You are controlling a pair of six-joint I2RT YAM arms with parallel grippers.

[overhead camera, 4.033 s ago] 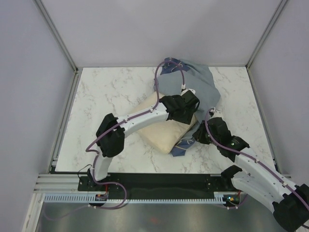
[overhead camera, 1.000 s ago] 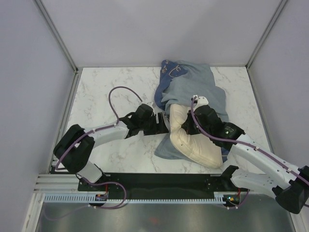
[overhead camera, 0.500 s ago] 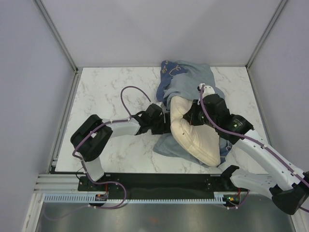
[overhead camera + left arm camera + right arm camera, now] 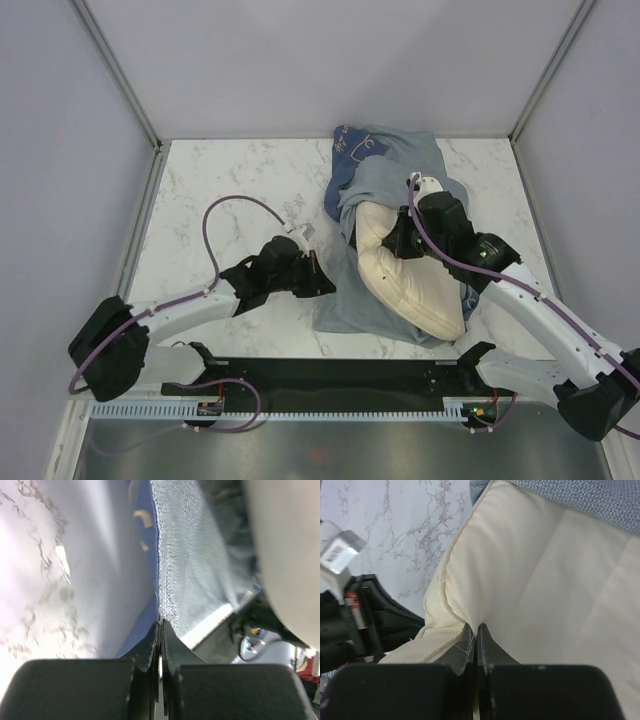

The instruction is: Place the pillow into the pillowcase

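Note:
The cream pillow (image 4: pixel 405 275) lies slanted across the table's right half, its far end tucked under the blue pillowcase (image 4: pixel 385 165). More of the pillowcase spreads beneath it toward the near edge. My right gripper (image 4: pixel 392 243) is on the pillow's far left part, shut on a pinch of the pillow (image 4: pixel 545 570) cloth; its jaws (image 4: pixel 476 627) meet on a fold. My left gripper (image 4: pixel 325 283) sits at the pillowcase's left border. In the left wrist view my left gripper (image 4: pixel 161 625) is shut, with the pillowcase (image 4: pixel 195 555) hem running straight into its tips. The pillow (image 4: pixel 290 555) bulges on the right.
The white marble table (image 4: pixel 230 190) is enclosed by pale walls with metal posts at the corners. A black base rail (image 4: pixel 330 375) runs along the near edge. The left arm's purple cable (image 4: pixel 235 203) loops above the table. The left arm (image 4: pixel 350 625) shows in the right wrist view.
My left gripper has closed and drawn back toward the near left along the pillowcase's edge, its elbow swinging far left. The right gripper has risen, lifting the part of the pillow it holds.

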